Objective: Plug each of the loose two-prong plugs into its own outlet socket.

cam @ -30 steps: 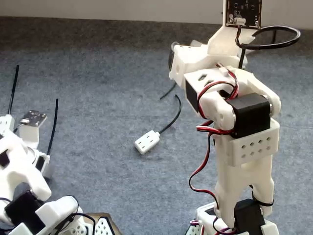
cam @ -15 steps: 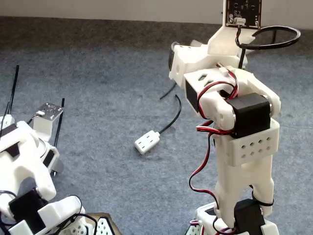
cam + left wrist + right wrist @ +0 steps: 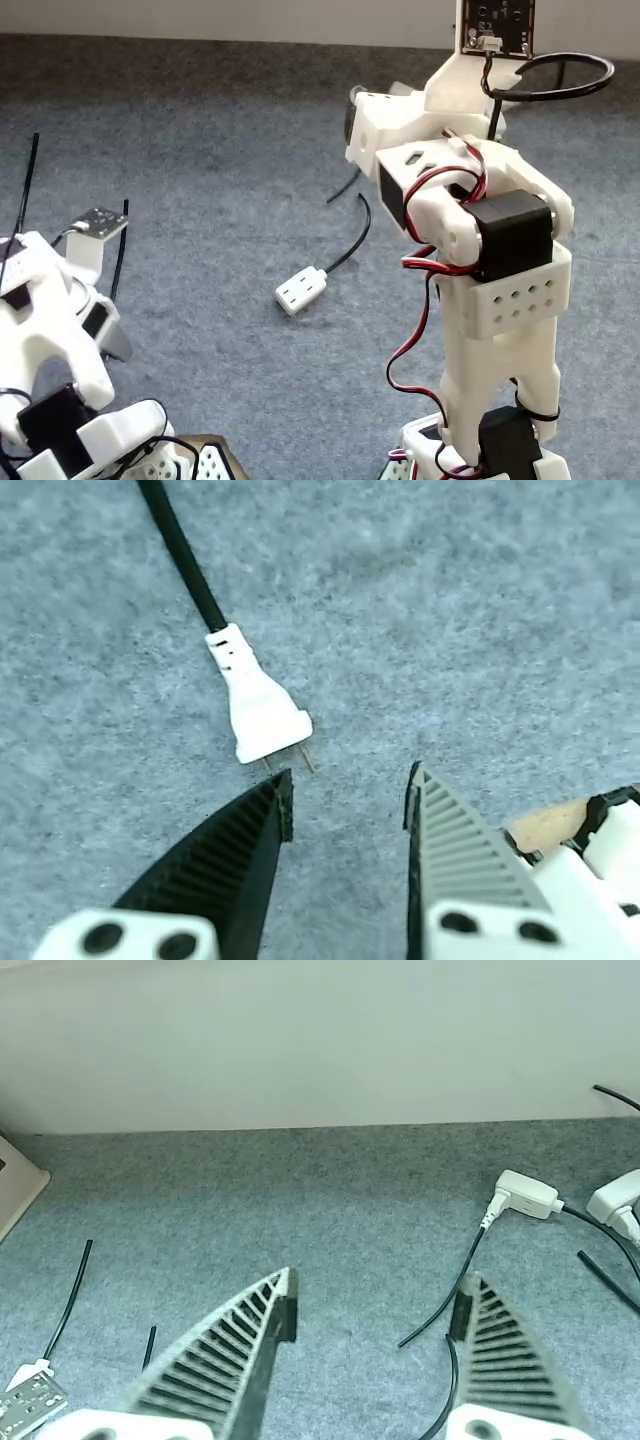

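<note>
Left wrist view: white two-prong plug on black cord lies flat on the grey desk, near left, prongs facing the part-open left jaws. Mid-desk lies a white outlet socket; the right jaws stand wide.

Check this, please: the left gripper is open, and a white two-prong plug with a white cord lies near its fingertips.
The cord is black, not white, as the left wrist view shows. The left gripper is open, and the white two-prong plug lies near its fingertips.

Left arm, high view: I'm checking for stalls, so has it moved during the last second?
Yes. The left arm has shifted rightward, toward the white outlet socket, which lies unmoved.
</note>
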`<action>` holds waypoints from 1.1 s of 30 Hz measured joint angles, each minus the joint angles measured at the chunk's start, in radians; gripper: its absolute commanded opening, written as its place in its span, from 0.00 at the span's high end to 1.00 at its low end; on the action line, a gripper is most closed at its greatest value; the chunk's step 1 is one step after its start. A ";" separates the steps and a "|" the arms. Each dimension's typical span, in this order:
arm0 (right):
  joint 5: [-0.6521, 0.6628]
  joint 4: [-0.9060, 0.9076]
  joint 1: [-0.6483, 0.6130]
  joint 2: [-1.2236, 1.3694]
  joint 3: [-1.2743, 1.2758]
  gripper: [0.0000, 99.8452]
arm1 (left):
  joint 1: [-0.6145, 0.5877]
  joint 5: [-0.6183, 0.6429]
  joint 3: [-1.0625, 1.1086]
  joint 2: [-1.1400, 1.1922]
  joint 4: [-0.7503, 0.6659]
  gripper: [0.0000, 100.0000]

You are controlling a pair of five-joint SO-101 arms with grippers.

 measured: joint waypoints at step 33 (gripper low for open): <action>0.000 0.000 0.000 0.000 0.000 0.75 | 0.023 0.206 0.301 -0.014 -0.440 0.80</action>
